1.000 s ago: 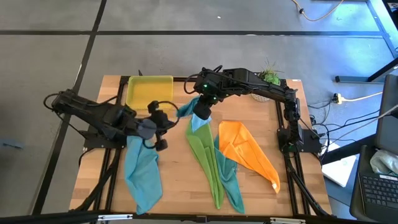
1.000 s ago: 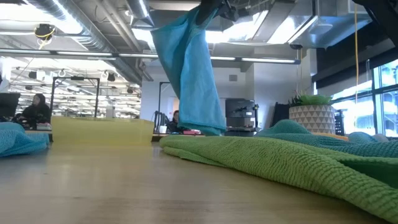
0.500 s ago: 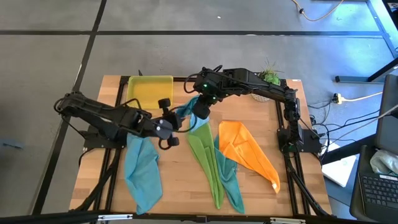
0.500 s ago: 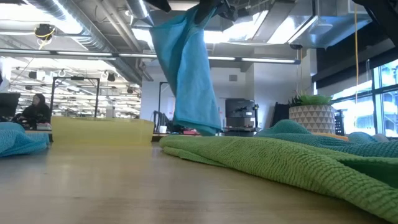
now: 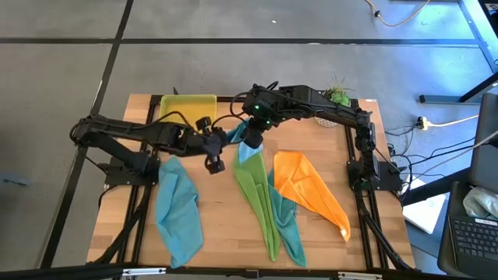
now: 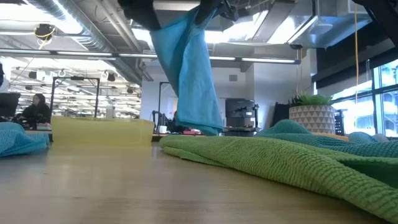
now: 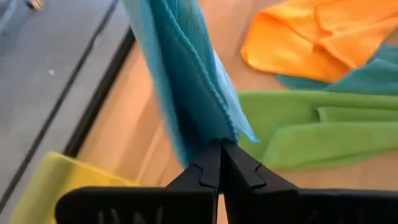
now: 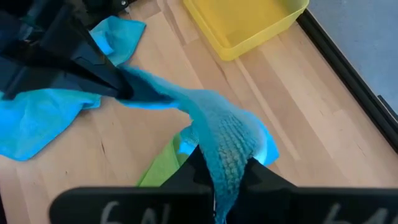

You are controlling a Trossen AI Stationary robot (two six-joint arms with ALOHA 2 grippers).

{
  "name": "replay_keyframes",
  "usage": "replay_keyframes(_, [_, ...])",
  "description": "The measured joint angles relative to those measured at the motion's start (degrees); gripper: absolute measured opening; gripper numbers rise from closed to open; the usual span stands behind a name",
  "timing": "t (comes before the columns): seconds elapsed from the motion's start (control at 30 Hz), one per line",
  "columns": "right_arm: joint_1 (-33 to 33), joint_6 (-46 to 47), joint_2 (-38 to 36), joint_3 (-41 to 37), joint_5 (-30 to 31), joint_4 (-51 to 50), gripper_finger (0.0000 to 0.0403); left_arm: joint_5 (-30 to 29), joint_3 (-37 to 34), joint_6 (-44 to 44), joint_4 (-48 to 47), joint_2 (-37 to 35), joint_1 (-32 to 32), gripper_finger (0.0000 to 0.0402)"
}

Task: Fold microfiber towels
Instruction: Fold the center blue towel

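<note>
A light blue microfiber towel point(image 5: 242, 148) hangs above the table's middle, with my right gripper point(image 8: 221, 167) shut on its top. My left gripper point(image 7: 221, 147) is shut on the same towel point(image 7: 186, 81), just left of the right one. In the low view it point(image 6: 186, 74) hangs as a long drape. A second light blue towel point(image 5: 179, 211) lies at the table's left. Lime green point(image 5: 257, 194), teal point(image 5: 292, 229) and orange point(image 5: 309, 187) towels lie spread to the right, the green partly over the teal. My left gripper pinches an upper edge of the hanging towel point(image 8: 138, 93) at its fingertips, reaching in from the table's left and slanting down. The cloth runs drawn out from there to the right gripper. My right gripper pinches a bunched top part of the towel point(image 8: 224, 146) between its two fingers from above, slanting down. The cloth hangs below it; whether its lower end point(image 6: 199, 127) touches the table I cannot tell.
A yellow-green plastic tray point(image 5: 187, 113) stands at the far left. A potted plant point(image 5: 336, 96) sits at the far right corner. Bare wood shows between the left blue towel and the green one, near the front edge.
My left gripper has swung from above the left blue towel toward the far right, sinking a little, up to the hanging towel beside the right gripper. The hanging towel has swayed slightly; its top stays in the right gripper.
</note>
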Motion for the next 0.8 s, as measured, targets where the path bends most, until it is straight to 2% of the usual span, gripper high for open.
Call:
replay_keyframes(0.3, [0.0, -1.29, 0.0, 0.0, 0.0, -0.5, 0.0008, 0.5, 0.0, -2.44, -8.35, -0.1, 0.07, 0.0004])
replay_keyframes(0.67, [0.0, -1.86, 0.0, 0.0, 0.02, -1.2, 0.0008, 0.58, 1.51, -2.98, -7.17, -1.64, -0.28, 0.0001])
replay_keyframes(0.8, [0.25, -1.97, -0.02, 0.0, -0.22, -1.54, 0.0008, -4.55, 6.55, 0.77, -2.98, -3.86, -2.8, 0.0005])
